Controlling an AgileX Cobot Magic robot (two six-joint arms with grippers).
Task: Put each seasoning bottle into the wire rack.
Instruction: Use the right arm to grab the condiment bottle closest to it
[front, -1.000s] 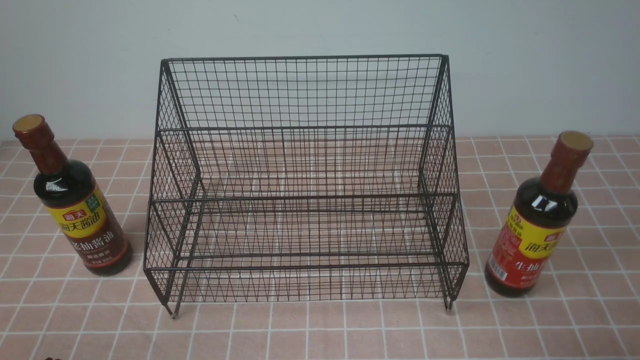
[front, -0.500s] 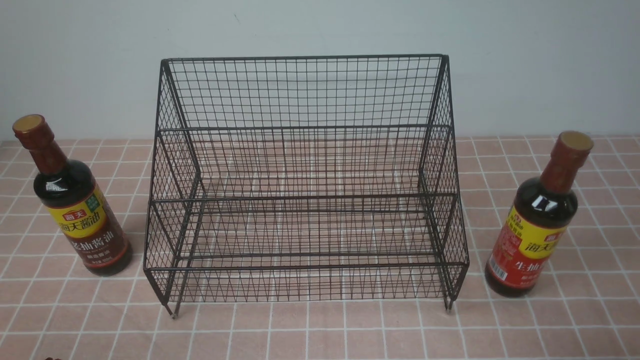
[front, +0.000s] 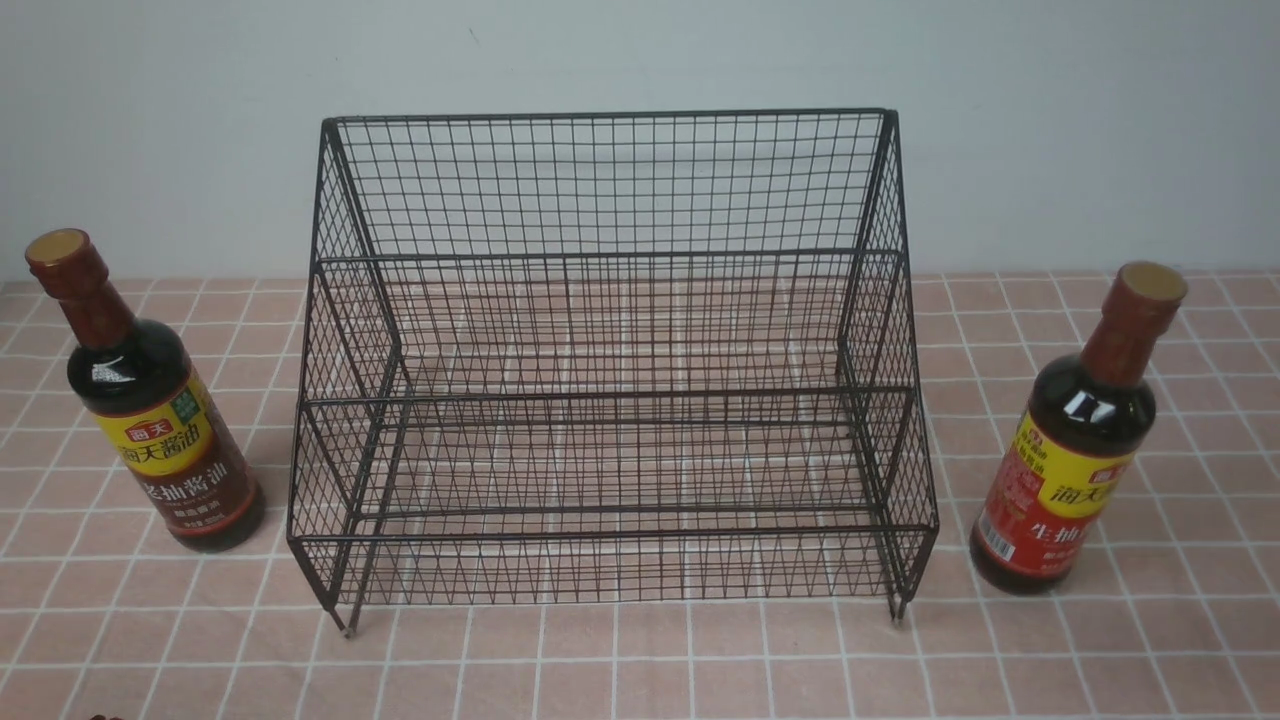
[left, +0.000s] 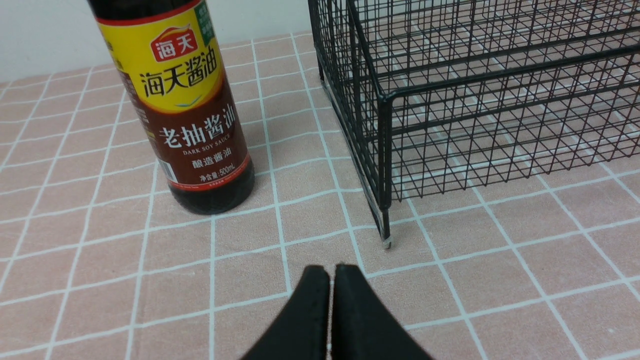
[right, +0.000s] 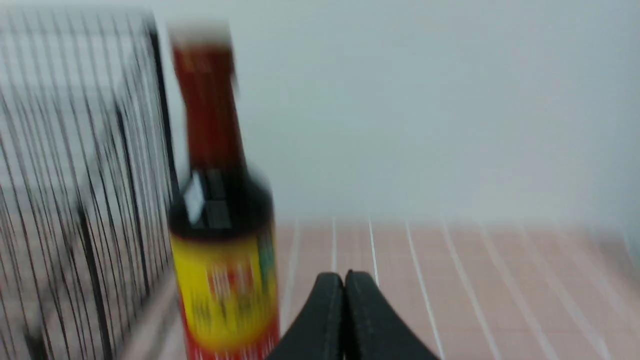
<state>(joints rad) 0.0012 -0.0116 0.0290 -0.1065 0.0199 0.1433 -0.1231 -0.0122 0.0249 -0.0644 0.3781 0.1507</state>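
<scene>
Nearest, the left fingers (left: 312, 300) are pressed together on nothing, low over the tiled worktop (front: 640, 670). The right fingers (right: 330, 310) are likewise closed and empty, though that view is blurred. Ahead of each stands a bottle, upright, with its long axis vertical. The brown-label bottle (front: 160, 430) is left of the wire rack (front: 610, 400) and the red-label bottle (front: 1070, 470) is right of it, both outside its sloped sides. Each arm looks nearer its own bottle, so the fingers must open for a side-on grasp. Farther back, neither tier holds a bottle.
</scene>
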